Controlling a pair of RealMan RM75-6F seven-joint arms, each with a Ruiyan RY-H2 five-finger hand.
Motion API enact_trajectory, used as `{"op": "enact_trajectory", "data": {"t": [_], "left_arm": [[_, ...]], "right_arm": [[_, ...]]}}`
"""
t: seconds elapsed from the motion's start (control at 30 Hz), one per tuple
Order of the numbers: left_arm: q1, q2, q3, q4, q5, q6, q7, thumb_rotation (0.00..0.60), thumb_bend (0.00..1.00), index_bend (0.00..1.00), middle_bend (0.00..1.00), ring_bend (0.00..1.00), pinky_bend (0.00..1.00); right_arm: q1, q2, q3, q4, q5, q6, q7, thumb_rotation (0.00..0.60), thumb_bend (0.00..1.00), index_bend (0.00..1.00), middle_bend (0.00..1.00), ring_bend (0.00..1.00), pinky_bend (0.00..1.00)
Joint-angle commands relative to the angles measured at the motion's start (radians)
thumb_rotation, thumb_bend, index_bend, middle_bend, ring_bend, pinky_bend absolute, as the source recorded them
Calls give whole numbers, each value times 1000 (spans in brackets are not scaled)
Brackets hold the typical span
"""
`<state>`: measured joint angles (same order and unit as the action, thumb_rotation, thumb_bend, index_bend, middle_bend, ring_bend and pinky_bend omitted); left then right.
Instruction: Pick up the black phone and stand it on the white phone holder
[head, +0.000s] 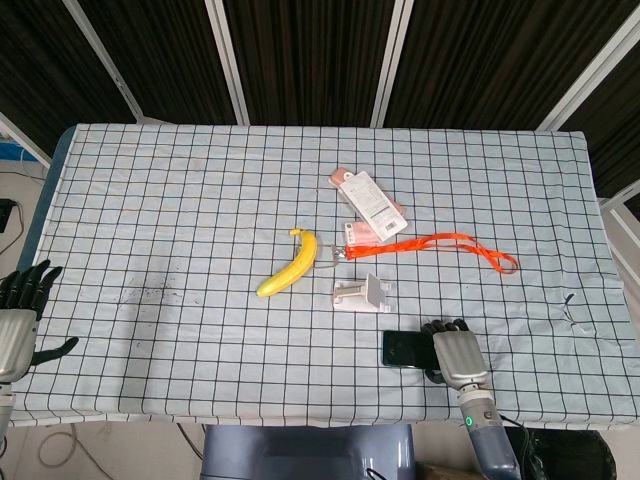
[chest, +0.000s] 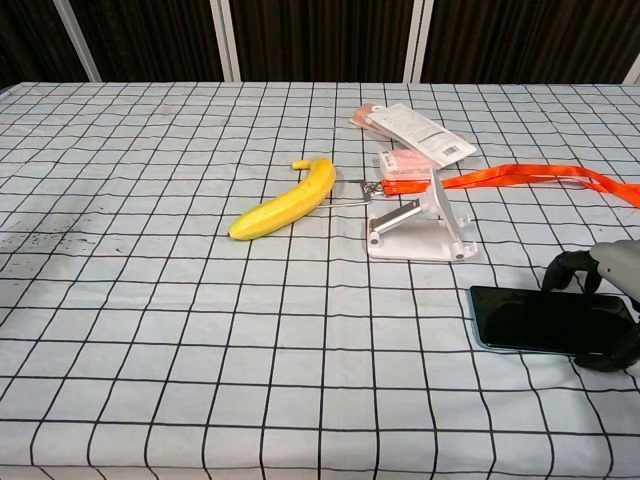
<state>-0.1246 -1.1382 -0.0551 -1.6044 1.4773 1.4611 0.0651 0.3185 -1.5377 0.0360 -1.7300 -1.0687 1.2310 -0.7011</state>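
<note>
My right hand (head: 455, 352) sits over the right end of the black phone (head: 404, 348), which lies flat on the checked table (head: 180, 200).

From the head view, my fingers curl down around the far and near edges of the phone's right end, the white phone holder (head: 363, 295) stands just beyond my fingertips and to their left, and my left hand (head: 20, 310) hangs off the table's left edge with fingers spread and nothing in them. From the chest view, my right hand (chest: 600, 300) brackets the black phone (chest: 548, 320) with dark fingers (chest: 565, 268) at its far edge and a thumb at its near edge; whether they actually grip it I cannot tell. The white phone holder (chest: 420, 230) is near, left of my fingers, with a banana (chest: 285, 200) farther left and an orange lanyard (chest: 540, 175) beyond.
</note>
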Motion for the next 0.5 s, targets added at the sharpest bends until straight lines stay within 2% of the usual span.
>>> {"op": "enact_trajectory", "data": {"t": [0.03,0.1,0.37,0.5], "left_arm": [[0,0,0,-1,0,-1,0,600,0,0,0,0,0],[0,1,0,-2,-1,-2,0,600,0,0,0,0,0],[0,3,1,-5,-3,-4,-5,600,0,0,0,0,0],[0,4,1,-6,-3,-4,-7,600,0,0,0,0,0]], "right_arm": [[3,2,-3,-2,9,-2,-11,600,385,393,379,346,223],[6,3,-5,-5,16,-3,-21,600,433,393,381,347,223],[15,11,-13,-22,45,-7,-50,600,729,392,414,367,223],[18,16,-15,-31,51,-7,-50,600,769,418,469,420,224]]}}
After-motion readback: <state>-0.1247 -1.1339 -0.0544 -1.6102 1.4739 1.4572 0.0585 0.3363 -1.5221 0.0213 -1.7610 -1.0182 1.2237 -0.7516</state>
